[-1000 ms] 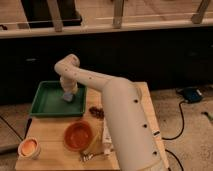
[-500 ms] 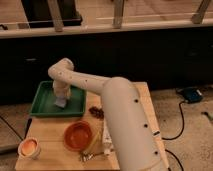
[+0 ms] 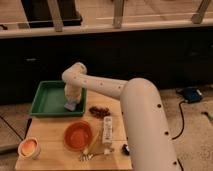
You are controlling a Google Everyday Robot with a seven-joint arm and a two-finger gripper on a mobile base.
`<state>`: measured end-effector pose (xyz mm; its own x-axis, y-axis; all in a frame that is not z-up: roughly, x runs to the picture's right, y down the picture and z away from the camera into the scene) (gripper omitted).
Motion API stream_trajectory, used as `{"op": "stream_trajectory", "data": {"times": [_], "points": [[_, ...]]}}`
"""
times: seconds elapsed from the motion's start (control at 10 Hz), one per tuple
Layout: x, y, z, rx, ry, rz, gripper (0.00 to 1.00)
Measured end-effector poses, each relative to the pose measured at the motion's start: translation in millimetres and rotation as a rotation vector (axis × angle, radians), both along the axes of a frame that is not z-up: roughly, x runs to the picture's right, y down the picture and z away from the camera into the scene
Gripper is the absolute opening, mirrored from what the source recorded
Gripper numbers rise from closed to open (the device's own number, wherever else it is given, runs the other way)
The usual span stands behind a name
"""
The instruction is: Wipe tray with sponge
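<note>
The green tray (image 3: 47,100) lies at the back left of the wooden table. My gripper (image 3: 71,102) points down into the tray's right side at the end of the white arm (image 3: 100,85). It is shut on the pale blue-grey sponge (image 3: 70,106), which rests on the tray floor near the right rim. The wrist hides most of the fingers.
An orange bowl (image 3: 77,135) sits in front of the tray. A white remote-like stick (image 3: 107,129), a dark red cluster (image 3: 98,111) and a yellowish utensil (image 3: 93,145) lie to its right. A small cup (image 3: 28,148) stands at the table's front left. A blue box (image 3: 190,94) is on the floor.
The gripper with the sponge slid left across the tray, then back right toward the tray's right rim. Other objects have not moved.
</note>
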<state>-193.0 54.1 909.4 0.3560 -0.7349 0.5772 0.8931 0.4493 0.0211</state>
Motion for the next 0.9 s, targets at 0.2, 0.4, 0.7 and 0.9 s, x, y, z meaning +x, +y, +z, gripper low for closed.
{"op": "stream_trajectory", "data": {"times": [0.2,0.4,0.7,0.9], "points": [[1.6,-13.2,9.0,0.012,0.007,0.028,0.03],[3.6,-16.2,10.1,0.018,0.012,0.046,0.03],[2.5,-15.6,10.3,0.019,0.012,0.043,0.03],[2.7,-15.4,10.4,0.018,0.012,0.043,0.03]]}}
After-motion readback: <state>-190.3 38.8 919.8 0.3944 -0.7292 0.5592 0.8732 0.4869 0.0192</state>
